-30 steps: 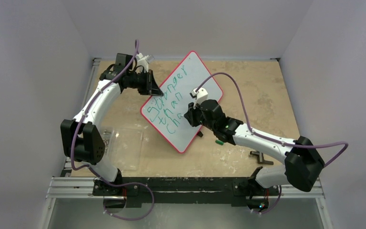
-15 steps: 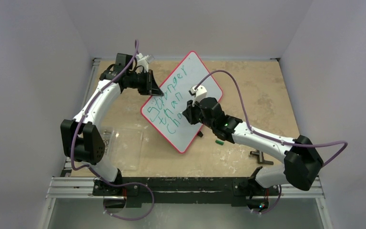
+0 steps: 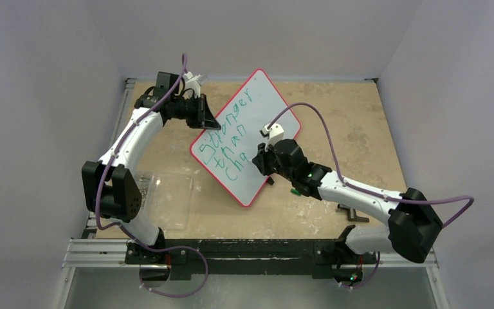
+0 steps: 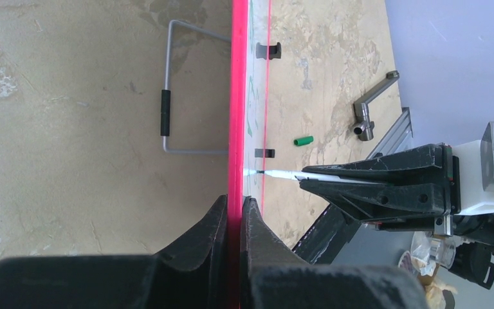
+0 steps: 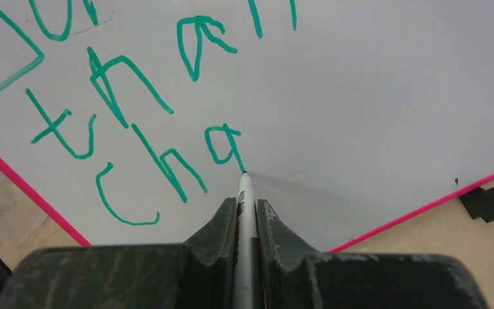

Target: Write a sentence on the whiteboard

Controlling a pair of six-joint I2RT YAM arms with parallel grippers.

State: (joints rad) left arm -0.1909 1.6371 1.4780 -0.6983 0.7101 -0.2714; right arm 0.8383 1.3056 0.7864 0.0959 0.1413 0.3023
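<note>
My left hand [image 4: 235,211] clamps the red rim of the board [image 5: 373,84], stiff, light and probably slick, tilted on the counter [image 3: 341,109], while my right hand [image 5: 247,207] pinches the thin marker [image 5: 245,192], tip touching the sentence [image 3: 226,152]

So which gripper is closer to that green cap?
Right. The right gripper, holding the marker on the whiteboard, is close to the green cap; the left gripper clamps the board's opposite edge.

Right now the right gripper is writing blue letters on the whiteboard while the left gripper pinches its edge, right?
Not blue: the right wrist view shows the letters are green. Otherwise yes: the right gripper holds the marker to the whiteboard, and the left gripper pinches its red rim.
</note>
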